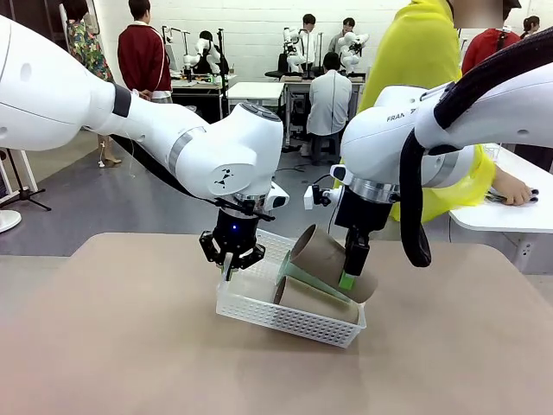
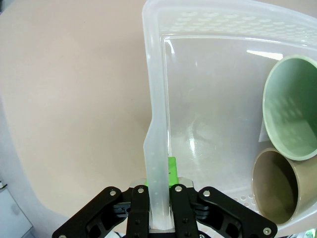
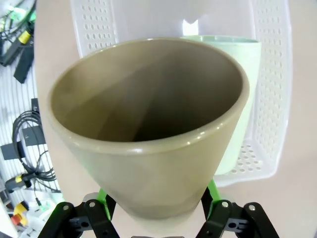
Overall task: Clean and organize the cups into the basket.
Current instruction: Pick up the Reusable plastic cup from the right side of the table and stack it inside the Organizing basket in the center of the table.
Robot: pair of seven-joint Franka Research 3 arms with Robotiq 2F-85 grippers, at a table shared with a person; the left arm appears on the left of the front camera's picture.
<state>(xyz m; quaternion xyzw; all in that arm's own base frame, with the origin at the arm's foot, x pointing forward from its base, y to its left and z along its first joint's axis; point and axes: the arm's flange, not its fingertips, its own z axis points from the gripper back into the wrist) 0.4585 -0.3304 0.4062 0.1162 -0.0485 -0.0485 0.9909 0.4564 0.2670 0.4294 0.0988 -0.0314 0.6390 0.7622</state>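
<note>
Clamped shut with left gripper (image 2: 161,184) on basket (image 1: 285,324) rim. Held near its base in right gripper (image 1: 347,278), above basket: brown cup (image 1: 321,252). Inside basket: mint cup (image 1: 301,274), second brown cup (image 1: 315,301). Likely light, thin-walled, crushable; best pinched gently, low down.

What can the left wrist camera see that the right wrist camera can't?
Left wrist view: the left gripper pinching a wall of the white basket, and a brown cup lying inside. Right wrist view: the right gripper holding a second brown cup, mouth toward the camera, plus cables beside the table. Both: the basket, the mint green cup lying in it, and the table.
</note>
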